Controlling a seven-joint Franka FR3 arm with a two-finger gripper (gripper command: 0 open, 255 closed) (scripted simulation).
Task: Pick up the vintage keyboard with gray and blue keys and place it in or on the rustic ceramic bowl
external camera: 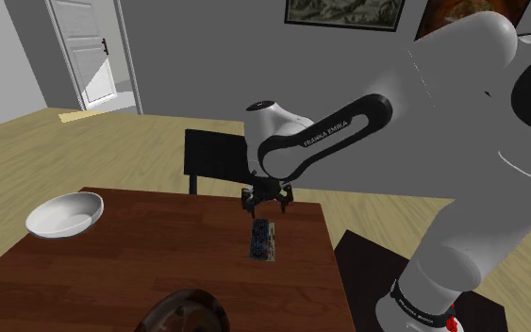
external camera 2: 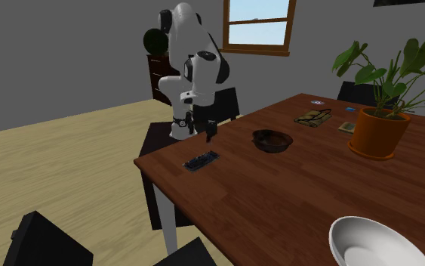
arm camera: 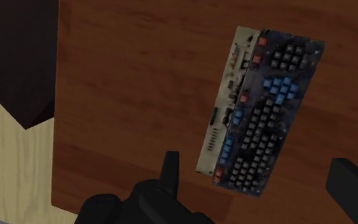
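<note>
The keyboard (external camera: 262, 240) lies flat on the dark wooden table (external camera: 159, 255); it is dark with grey and blue keys and a pale strip along one long side (arm camera: 260, 108). My gripper (external camera: 266, 209) hovers a little above its far end, open, with nothing between the fingers (arm camera: 170, 172). In the wrist view the keyboard lies ahead of the gripper (arm camera: 260, 181), between the lines of the two fingers. A dark brown bowl (external camera 2: 271, 140) stands on the table beyond the keyboard (external camera 2: 201, 160). A white bowl (external camera: 63, 214) sits near the table's left edge in the shoulder view.
A potted plant in an orange pot (external camera 2: 377, 132) and small flat items (external camera 2: 313, 116) stand at the far side of the table. A dark chair (external camera: 214, 158) is tucked in at the edge by the gripper (external camera 2: 210, 134). The table edge runs close behind the gripper.
</note>
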